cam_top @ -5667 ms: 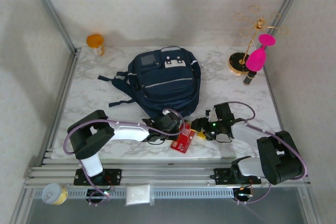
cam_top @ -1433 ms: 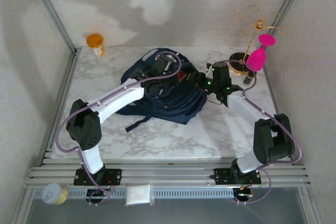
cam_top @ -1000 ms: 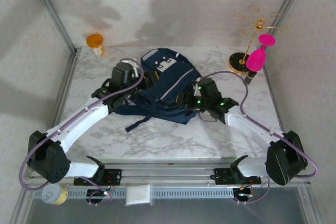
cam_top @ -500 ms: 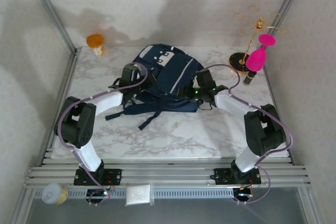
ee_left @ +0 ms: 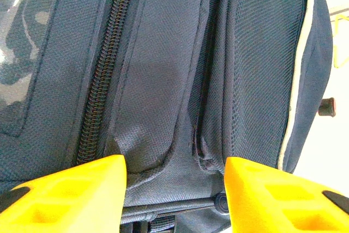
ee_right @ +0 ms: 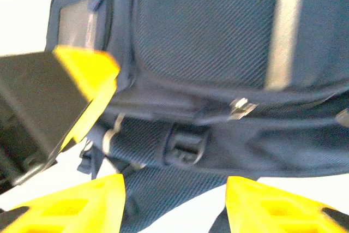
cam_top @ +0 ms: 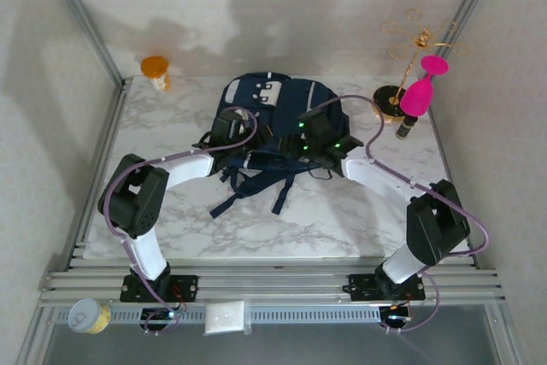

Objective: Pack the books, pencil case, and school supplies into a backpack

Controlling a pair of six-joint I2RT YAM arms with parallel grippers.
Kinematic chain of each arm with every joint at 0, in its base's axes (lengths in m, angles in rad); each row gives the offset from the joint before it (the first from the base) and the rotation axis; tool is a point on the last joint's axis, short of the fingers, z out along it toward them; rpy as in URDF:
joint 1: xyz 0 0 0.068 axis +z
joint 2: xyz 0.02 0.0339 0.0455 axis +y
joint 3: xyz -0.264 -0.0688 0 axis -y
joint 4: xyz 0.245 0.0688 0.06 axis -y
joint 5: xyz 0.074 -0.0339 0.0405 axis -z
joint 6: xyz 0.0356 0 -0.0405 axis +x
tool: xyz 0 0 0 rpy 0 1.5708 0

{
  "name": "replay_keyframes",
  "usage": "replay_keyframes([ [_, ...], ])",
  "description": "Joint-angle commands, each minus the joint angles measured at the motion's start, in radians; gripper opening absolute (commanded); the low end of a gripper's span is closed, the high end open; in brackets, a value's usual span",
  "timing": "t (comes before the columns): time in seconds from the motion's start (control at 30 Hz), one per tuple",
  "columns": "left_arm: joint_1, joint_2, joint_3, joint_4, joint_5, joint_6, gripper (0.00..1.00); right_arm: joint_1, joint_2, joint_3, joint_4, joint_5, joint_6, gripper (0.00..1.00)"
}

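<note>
Lengthwise near-to-far, backpack [cam_top: 275,115], white patches [cam_top: 267,90] at far end, straps [cam_top: 255,187] trailing nearward, left jaws spread, right jaws spread.

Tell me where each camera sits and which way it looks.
Top external: fixed above and behind the arm bases, looking down on the white marble table and large navy blue fabric backpack; both arms show.
Left wrist: on the left arm, facing the backpack's dark zipper; the open left gripper shows at the bottom.
Right wrist: on the right arm, facing the backpack's black buckle; the open right gripper shows at the bottom.
Shared: both wrist views face the backpack.
</note>
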Motion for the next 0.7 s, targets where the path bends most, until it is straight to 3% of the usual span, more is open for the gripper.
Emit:
replay_keyframes([
  [0.0, -0.003, -0.034, -0.023, -0.020, 0.014, -0.013, 0.51, 0.046, 0.066, 0.082, -0.077, 0.154, 0.132, 0.54],
  [0.37, -0.009, -0.040, -0.073, 0.024, -0.024, -0.061, 0.51, 0.036, 0.226, 0.147, -0.054, 0.253, 0.320, 0.44],
  [0.67, -0.020, -0.049, -0.085, 0.025, -0.058, -0.063, 0.52, 0.058, 0.218, 0.156, -0.075, 0.333, 0.374, 0.40],
])
